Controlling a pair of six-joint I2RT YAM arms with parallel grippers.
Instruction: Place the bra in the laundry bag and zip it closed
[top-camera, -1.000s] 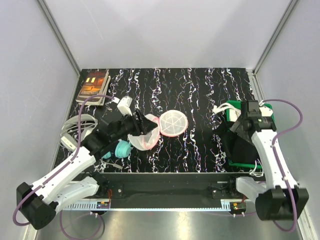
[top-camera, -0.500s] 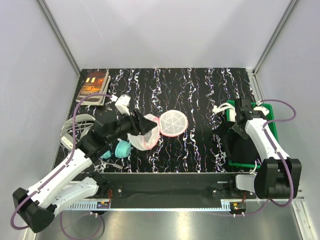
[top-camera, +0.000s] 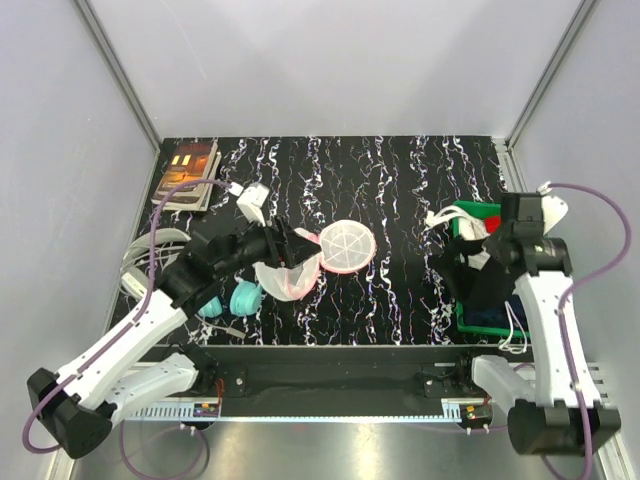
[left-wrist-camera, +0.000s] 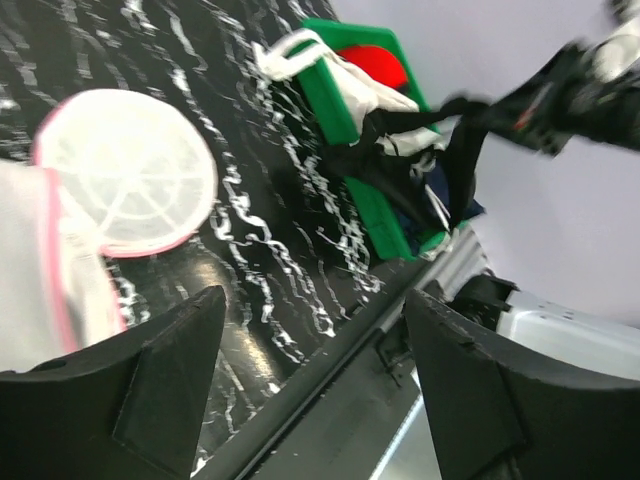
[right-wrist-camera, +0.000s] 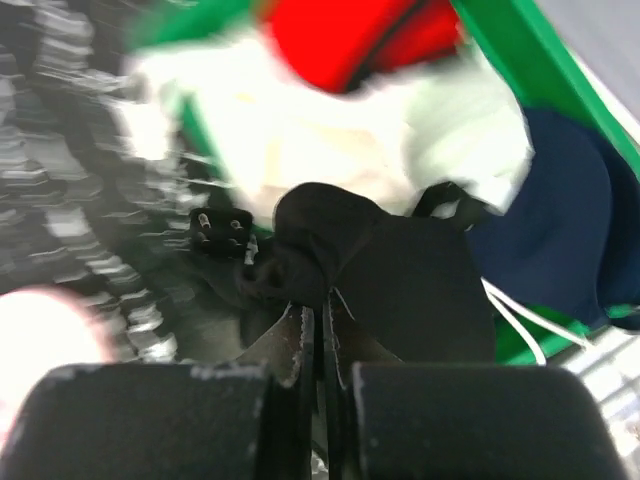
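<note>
Right jaws have clamped the bra (top-camera: 487, 288), lifting it.

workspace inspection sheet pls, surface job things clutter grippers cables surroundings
surface: black marbled table, in use
job's things: bra hangs from the right gripper over the green bin; laundry bag lies open mid-table
clutter: books, teal headphones, white coiled cord at left; red, white and navy clothes in bin
grippers: left gripper open beside bag's raised half; right gripper shut on bra
cables: purple cable looped along each arm
surroundings: pale walls, metal frame posts
</note>
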